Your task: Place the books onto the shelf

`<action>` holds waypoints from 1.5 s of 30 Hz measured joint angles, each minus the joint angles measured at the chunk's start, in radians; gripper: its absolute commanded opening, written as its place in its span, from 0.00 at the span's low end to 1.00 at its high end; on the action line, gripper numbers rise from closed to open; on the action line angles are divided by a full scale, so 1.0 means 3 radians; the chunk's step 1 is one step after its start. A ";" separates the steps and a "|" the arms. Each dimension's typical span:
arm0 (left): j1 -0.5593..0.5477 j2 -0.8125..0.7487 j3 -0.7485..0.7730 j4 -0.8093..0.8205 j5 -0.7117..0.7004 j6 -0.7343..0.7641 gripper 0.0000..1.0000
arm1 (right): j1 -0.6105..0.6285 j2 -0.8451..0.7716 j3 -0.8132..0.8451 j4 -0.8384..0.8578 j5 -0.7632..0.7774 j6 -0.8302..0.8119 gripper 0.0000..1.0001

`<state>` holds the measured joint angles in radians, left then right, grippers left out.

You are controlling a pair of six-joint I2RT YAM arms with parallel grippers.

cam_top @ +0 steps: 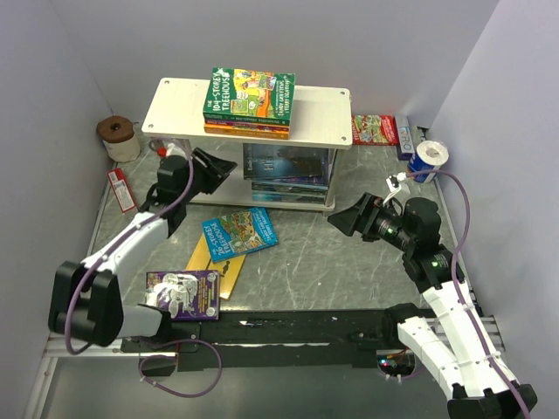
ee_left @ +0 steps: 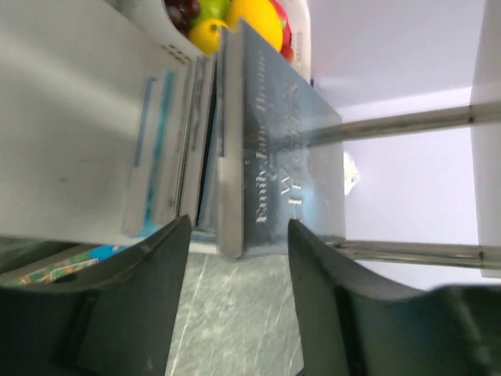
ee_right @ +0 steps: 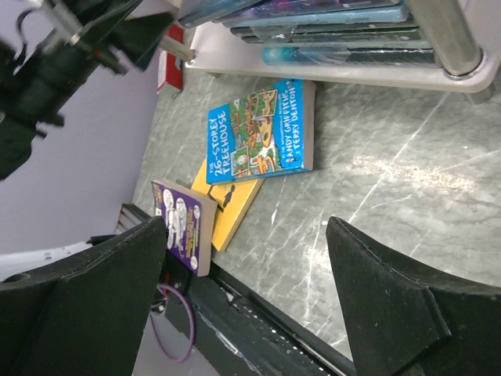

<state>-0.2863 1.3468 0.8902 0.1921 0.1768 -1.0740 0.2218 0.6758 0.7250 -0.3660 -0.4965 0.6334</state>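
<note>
**Three books down on the worktop, nothing gripped**

So the shelf (cam_top: 323, 118) has the green Treehouse book (cam_top: 249, 92) on its top board, sitting on an orange one (cam_top: 246, 131), plus a dark stack (cam_top: 288, 170) on the lower board. The left fingers (ee_left: 149, 266) are spread at the left end of that lower tier, either side of a silvery-blue book (ee_left: 290, 157), not squeezing it. The right fingers (ee_right: 391, 298) gape wide over the worktop (cam_top: 349, 262) right of the shelf, empty. In front of the shelf, the blue Treehouse book (cam_top: 240, 232) overlaps the yellow book (cam_top: 218, 266). The purple book (cam_top: 183, 292) lies by the left arm's base.
</note>
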 measured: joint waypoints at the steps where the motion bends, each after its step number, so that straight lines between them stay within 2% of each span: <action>1: 0.0025 -0.0090 -0.0086 0.0013 -0.0023 -0.0013 0.46 | 0.0000 -0.0003 0.0000 -0.0008 0.0017 -0.0009 0.89; 2: 0.0037 -0.0165 -0.0160 0.0033 -0.0056 -0.0011 0.38 | 0.0000 -0.0003 0.0000 -0.0014 0.0036 -0.0013 0.88; 8: 0.0039 -0.0303 -0.0259 0.0168 -0.0184 -0.0004 0.15 | 0.0000 -0.0038 0.0000 -0.0006 0.0198 -0.0010 0.83; 13: -0.0028 -0.0310 -0.0376 0.0374 -0.0313 0.0034 0.06 | -0.0001 -0.0064 0.0000 0.0008 0.0301 -0.0010 0.78; 15: -0.0089 -0.0346 -0.0524 0.0519 -0.0385 0.0048 0.04 | 0.0000 -0.0074 0.0000 0.0010 0.0365 -0.0009 0.74; 16: -0.0140 -0.0385 -0.0628 0.0599 -0.0441 0.0052 0.02 | 0.0000 -0.0084 -0.0001 0.0011 0.0407 -0.0009 0.68; 20: -0.0562 -0.0576 -0.1200 0.1128 -0.0938 0.0159 0.01 | -0.0001 -0.0201 -0.0108 0.0085 0.0698 0.0045 0.51; 22: -0.0837 -0.0571 -0.1399 0.1431 -0.1239 0.0281 0.01 | -0.0001 -0.0289 -0.0249 0.0182 0.0882 0.0121 0.46; 26: -0.1099 -0.0462 -0.1582 0.2019 -0.1755 0.0459 0.01 | -0.0001 -0.0323 -0.0487 0.0362 0.1161 0.0244 0.44; 30: -0.1132 -0.0312 -0.1589 0.2392 -0.2255 0.0523 0.01 | -0.0001 -0.0183 -0.0516 0.0532 0.1272 0.0300 0.44; 34: -0.1105 -0.0167 -0.1534 0.2516 -0.2607 0.0547 0.01 | -0.0001 -0.0052 -0.0516 0.0679 0.1329 0.0345 0.44; 41: -0.0947 0.0182 -0.1244 0.2674 -0.2637 0.0544 0.01 | -0.0001 0.0053 -0.0516 0.0848 0.1335 0.0365 0.45; 45: -0.0839 0.0392 -0.1128 0.2789 -0.2487 0.0502 0.01 | -0.0001 0.0100 -0.0516 0.0870 0.1330 0.0365 0.46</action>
<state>-0.5381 1.4643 0.5518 1.0286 -0.5694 -0.9234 0.2214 0.7059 0.5701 -0.1051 -0.0975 0.7429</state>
